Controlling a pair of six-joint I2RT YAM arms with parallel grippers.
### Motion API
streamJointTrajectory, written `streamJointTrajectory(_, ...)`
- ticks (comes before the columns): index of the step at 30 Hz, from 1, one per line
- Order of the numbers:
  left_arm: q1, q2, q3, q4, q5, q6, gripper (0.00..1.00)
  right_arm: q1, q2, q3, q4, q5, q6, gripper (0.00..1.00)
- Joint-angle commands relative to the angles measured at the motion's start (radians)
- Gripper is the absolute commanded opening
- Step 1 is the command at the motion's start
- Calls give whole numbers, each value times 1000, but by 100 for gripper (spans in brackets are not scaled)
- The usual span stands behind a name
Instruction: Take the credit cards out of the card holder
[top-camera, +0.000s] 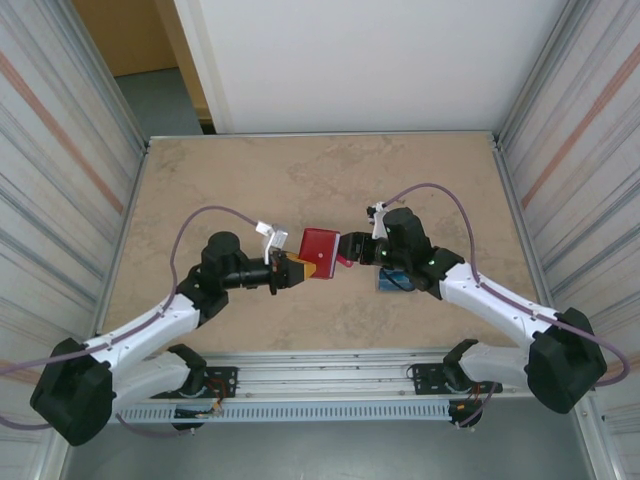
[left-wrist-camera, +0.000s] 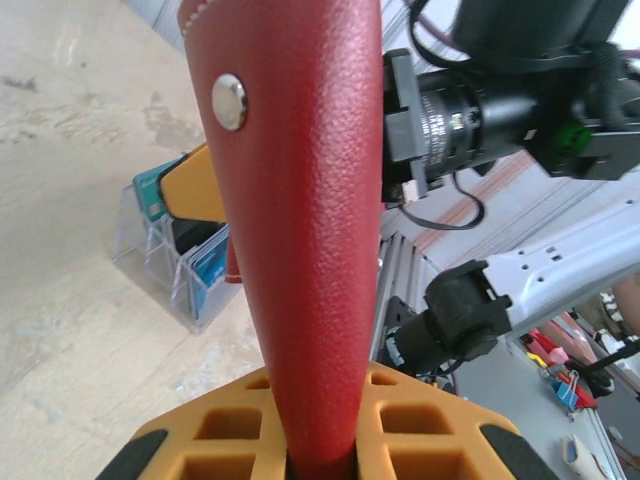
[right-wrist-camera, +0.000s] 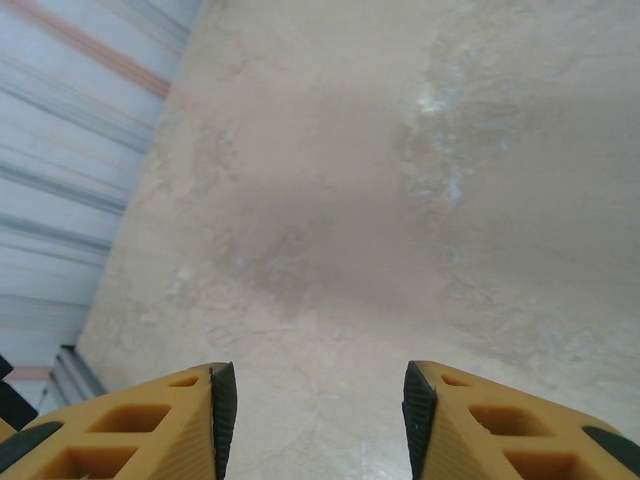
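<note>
Left hand (top-camera: 296, 270) is clamped on the card holder (top-camera: 320, 243), red leather sticking out from its fingertips above the desk (top-camera: 300, 170). Right hand (top-camera: 348, 250) sits just at the holder's far side, facing the left hand. Its jaws are spread: the right wrist camera has its two orange fingers (right-wrist-camera: 190, 425) apart, bare desk between them, nothing gripped.

Over to the left wrist camera. The holder runs straight up from between the left hand's fingers, and its silver snap (left-wrist-camera: 229, 102) faces the lens. This view also picks up the credit cards (left-wrist-camera: 208, 265), teal and blue, standing in a clear stand (left-wrist-camera: 150, 245) on the desk, beyond the left hand and left of the holder. From above, that stand is mostly tucked under the right arm, just behind the right hand, with a bit of blue peeking out.

One orange finger of the right hand shows behind the holder's edge, and I can't tell whether it touches the leather. The holder's inside is hidden, so I can't say if any card sits in it.
</note>
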Motion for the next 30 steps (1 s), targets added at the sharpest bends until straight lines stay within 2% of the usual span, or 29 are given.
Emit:
streamJointTrajectory(1, 9, -48, 36, 24, 42, 31, 0, -23, -49, -24, 66, -111, -45, 49)
streamJointTrajectory(5, 22, -62, 33, 13, 28, 22, 0, -72, -113, -53, 87, -147, -41, 50)
streamJointTrajectory(9, 34, -55, 33, 37, 63, 4, 0, -114, -172, -81, 148, -250, -39, 51)
streamJointTrajectory(19, 65, -77, 33, 62, 158, 1, 0, -123, -333, -162, 279, -412, -77, 55)
streamJointTrajectory(24, 65, -79, 39, 75, 190, -2, 0, -111, -335, -163, 291, -452, -86, 57)
streamJointTrajectory(30, 64, -86, 35, 102, 204, -17, 0, -60, -269, -137, 323, -488, -104, 56)
